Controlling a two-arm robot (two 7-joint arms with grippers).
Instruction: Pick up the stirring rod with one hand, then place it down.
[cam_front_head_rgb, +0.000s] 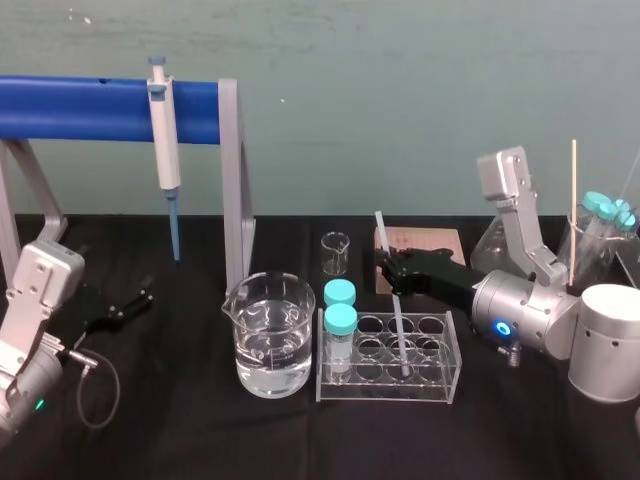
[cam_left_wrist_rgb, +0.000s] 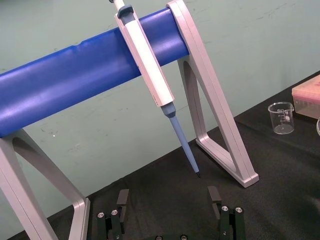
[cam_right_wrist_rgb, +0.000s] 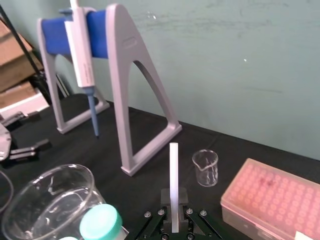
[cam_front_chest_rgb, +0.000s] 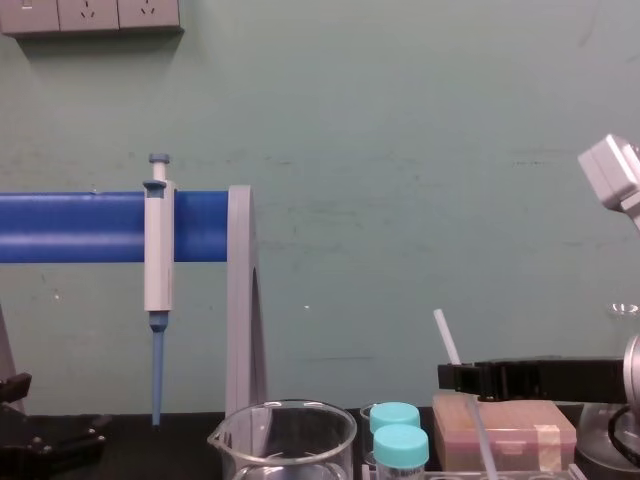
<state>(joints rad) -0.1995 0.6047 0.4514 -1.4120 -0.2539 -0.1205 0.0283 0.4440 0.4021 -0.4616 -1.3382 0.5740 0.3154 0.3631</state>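
Up front, the stirring rod (cam_front_head_rgb: 398, 322) leaned with its lower end down in the clear rack (cam_front_head_rgb: 385, 392). Just behind the rack the right gripper (cam_front_head_rgb: 392, 270) pinched the rod mid-length, and off to the left the left gripper (cam_front_head_rgb: 135, 300) sat idle, fingers (cam_left_wrist_rgb: 122, 200) spread apart.

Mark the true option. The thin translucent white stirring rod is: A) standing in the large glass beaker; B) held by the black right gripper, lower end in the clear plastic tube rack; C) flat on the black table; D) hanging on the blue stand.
B: the right gripper is shut on the stirring rod, its tip down in the tube rack; the left gripper rests at far left.
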